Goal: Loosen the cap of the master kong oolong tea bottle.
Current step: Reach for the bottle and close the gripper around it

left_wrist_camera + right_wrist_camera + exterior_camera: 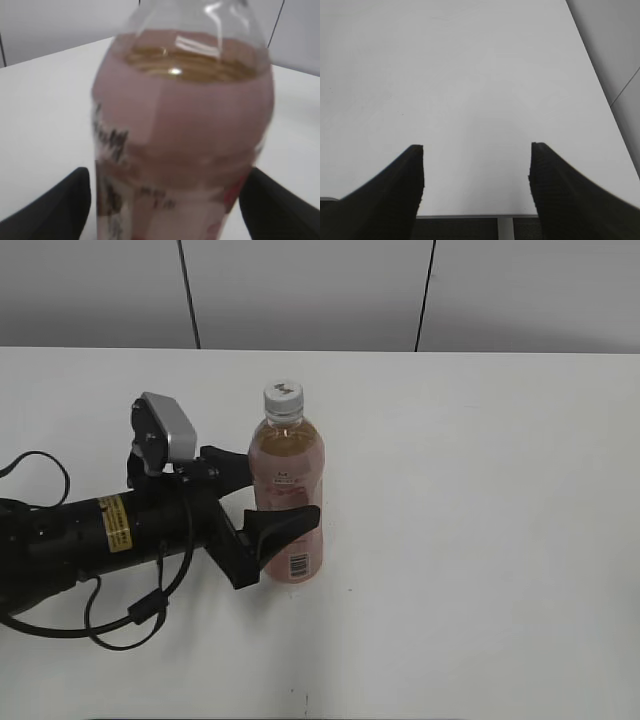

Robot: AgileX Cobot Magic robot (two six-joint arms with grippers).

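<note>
The master kong oolong tea bottle (pixel 287 490) stands upright on the white table (pixel 480 490), amber tea inside and a pink label with a barcode low down. Its white ribbed cap (pixel 283 400) sits on top with a dark mark. My left gripper (pixel 280 488) is open and straddles the bottle's middle, one finger behind it and one in front. In the left wrist view the bottle (pixel 185 125) fills the frame between the two finger tips (pixel 167 200), with a thin gap at the left finger; the cap is out of that view. My right gripper (pixel 476 165) is open and empty over bare table.
The left arm's black body and cables (pixel 90 540) lie across the table's left side. The right wrist view shows the table's edge (pixel 470 216) just below the fingers. A grey panelled wall (pixel 300 290) runs behind the table.
</note>
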